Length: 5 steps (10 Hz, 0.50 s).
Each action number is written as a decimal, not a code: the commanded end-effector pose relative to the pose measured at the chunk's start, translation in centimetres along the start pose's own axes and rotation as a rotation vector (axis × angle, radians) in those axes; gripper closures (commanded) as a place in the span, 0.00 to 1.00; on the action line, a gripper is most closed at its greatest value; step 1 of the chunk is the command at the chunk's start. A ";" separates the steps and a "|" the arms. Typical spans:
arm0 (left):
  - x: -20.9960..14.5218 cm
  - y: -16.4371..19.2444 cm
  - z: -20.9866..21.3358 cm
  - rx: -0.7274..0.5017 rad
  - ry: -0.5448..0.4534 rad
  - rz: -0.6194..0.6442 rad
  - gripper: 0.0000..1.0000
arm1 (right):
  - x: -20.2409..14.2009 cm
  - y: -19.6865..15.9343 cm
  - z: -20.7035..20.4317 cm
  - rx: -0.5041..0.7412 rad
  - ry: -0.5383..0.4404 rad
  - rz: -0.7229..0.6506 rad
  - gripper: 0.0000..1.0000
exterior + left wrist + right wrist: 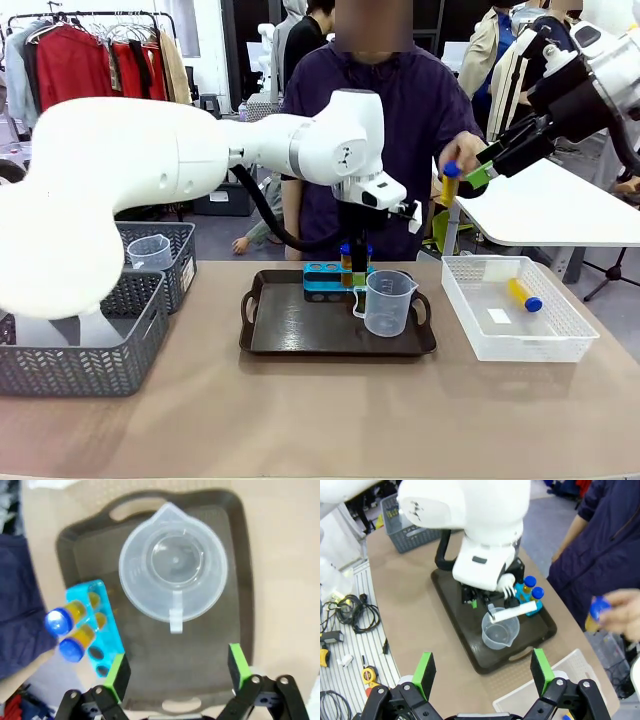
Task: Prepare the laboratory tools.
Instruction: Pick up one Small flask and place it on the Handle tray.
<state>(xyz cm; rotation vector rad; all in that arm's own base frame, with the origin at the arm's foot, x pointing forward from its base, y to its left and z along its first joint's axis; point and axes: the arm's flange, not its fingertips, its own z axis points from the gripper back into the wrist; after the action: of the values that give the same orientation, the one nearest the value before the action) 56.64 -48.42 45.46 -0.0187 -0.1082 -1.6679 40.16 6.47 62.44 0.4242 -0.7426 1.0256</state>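
Front view: the left gripper (357,258) hangs just over the blue rack (322,278) on the tray (262,345), with the beaker (388,303) just beside it. The right gripper (480,173) is raised, near a person's hand (463,155) holding an amber tube (450,186).

Left wrist view: the jaws are spread wide and empty. The racked tubes (70,632) stand outside one pad, and the beaker lies ahead, between the fingers.

Right wrist view: the jaws are spread and empty, and the blurred hand and tube are far beyond one pad.

The tube looks light, smooth and slippery, so it is probably best pinched across its body below the cap. The thin-walled beaker likely suits a gentle grip at its handle.
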 end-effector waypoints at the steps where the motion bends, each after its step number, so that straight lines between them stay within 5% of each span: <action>1: -3.0 -2.4 3.6 0.045 -0.011 -0.027 0.00 | 0.1 0.0 0.0 0.002 -0.008 0.003 0.00; 5: -8.1 -3.1 12.2 0.163 0.007 0.089 0.00 | 0.1 0.0 0.0 0.002 -0.008 0.003 0.00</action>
<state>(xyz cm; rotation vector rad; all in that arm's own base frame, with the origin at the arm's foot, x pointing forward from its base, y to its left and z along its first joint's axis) 55.22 -41.64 56.36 0.0777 -0.2127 -1.6093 40.16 6.46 62.44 0.4241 -0.7426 1.0253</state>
